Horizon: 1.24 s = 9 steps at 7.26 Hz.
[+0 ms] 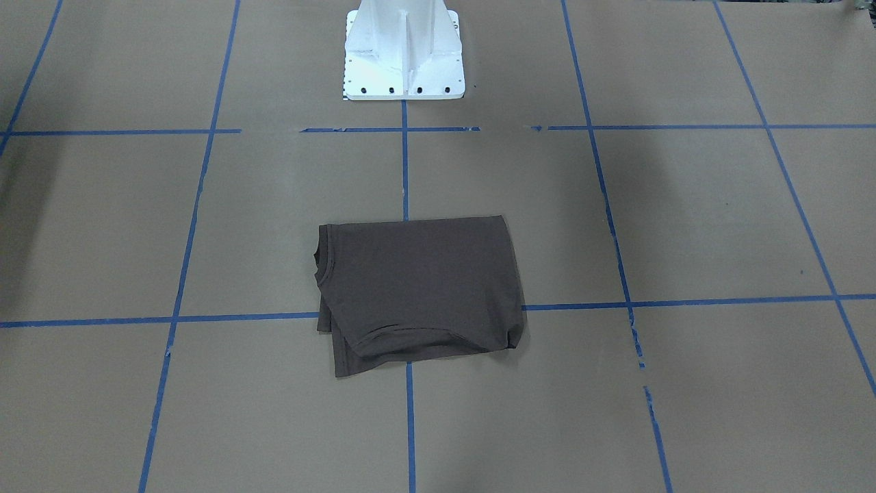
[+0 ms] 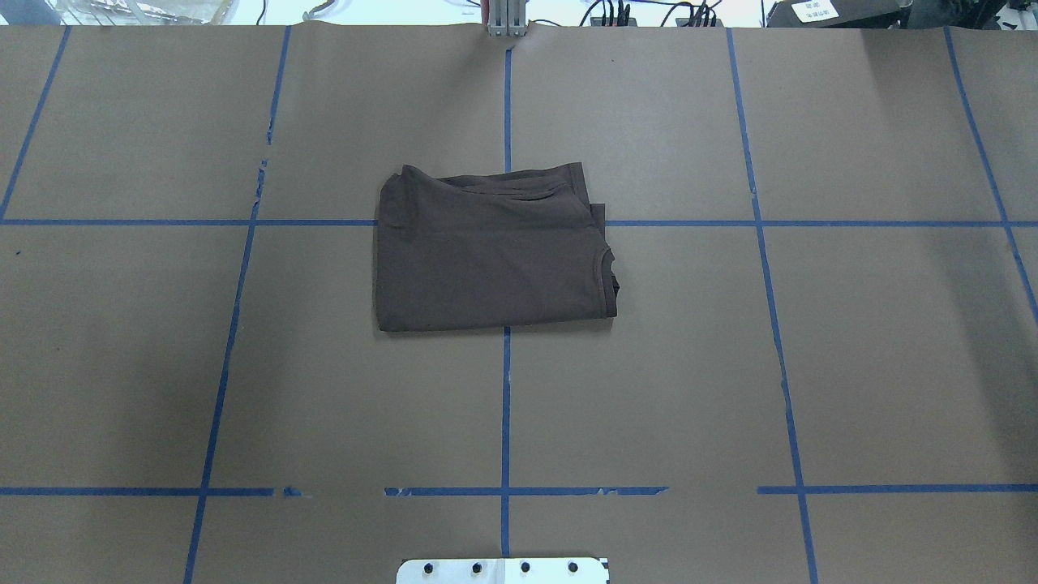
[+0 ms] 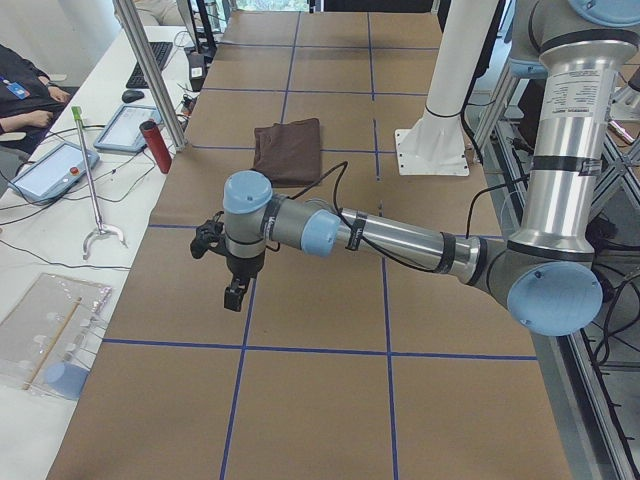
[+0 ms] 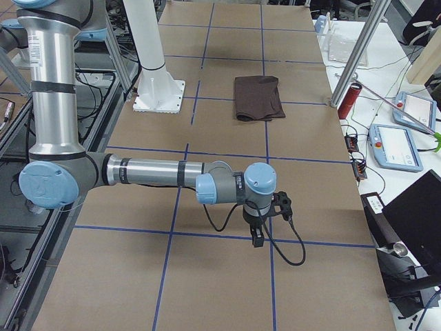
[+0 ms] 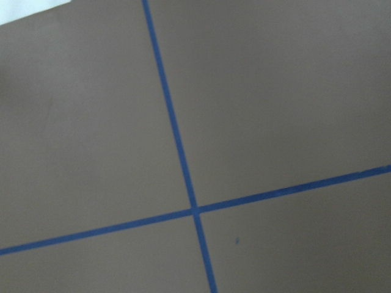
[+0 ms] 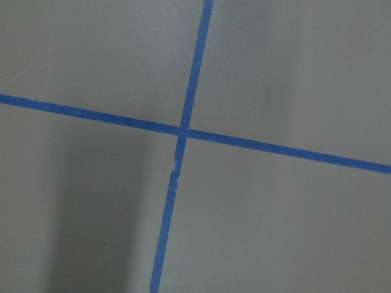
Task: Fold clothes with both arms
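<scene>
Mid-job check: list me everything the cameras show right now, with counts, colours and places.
T-shirt: one, dark brown, folded, flat at table centre.
Table: one, brown paper cover.
Tape grid: blue lines, across the table.
Pedestal: one, white, bolted at the robot's edge.
Cylinder: one, red, upright on the side bench.
Tablets: two, blue-grey, side bench.
Person's arm: one, dark sleeve, at the bench.
Left arm: silver with blue caps, low over bare table; left pincer black, away from the shirt, opening unclear.
Right arm: same; right pincer black, opening unclear.
</scene>
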Each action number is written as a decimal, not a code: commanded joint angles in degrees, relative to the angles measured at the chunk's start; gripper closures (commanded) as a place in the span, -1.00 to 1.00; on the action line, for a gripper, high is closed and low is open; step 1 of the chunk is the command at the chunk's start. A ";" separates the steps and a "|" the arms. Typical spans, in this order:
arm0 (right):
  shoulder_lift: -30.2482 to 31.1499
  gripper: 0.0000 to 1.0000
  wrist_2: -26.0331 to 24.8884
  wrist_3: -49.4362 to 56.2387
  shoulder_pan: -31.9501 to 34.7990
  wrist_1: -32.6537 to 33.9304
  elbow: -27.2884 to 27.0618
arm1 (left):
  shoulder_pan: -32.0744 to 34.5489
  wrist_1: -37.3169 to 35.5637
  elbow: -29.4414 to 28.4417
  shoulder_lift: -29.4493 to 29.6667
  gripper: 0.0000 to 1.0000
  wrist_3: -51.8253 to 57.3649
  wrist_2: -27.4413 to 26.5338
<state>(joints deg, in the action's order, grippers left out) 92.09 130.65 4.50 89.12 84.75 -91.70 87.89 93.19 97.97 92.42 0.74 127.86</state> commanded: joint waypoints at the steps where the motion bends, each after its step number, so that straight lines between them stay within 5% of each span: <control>1: 2.65 -1.00 0.22 -6.57 1.59 9.86 -11.07 | 2.90 -0.47 -0.24 -5.21 -1.00 1.99 4.38; 4: 5.82 -1.00 -0.05 -4.85 -1.57 6.05 -11.49 | 2.90 -0.46 -0.50 -6.90 -1.00 1.20 10.72; 9: 6.17 -1.00 0.13 -4.94 -2.54 5.78 -11.13 | 2.82 -0.90 -0.07 -7.87 -1.00 1.20 10.48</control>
<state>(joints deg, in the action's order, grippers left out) 98.23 130.70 -0.40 86.62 90.49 -102.91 90.69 92.32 97.60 84.75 1.81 138.47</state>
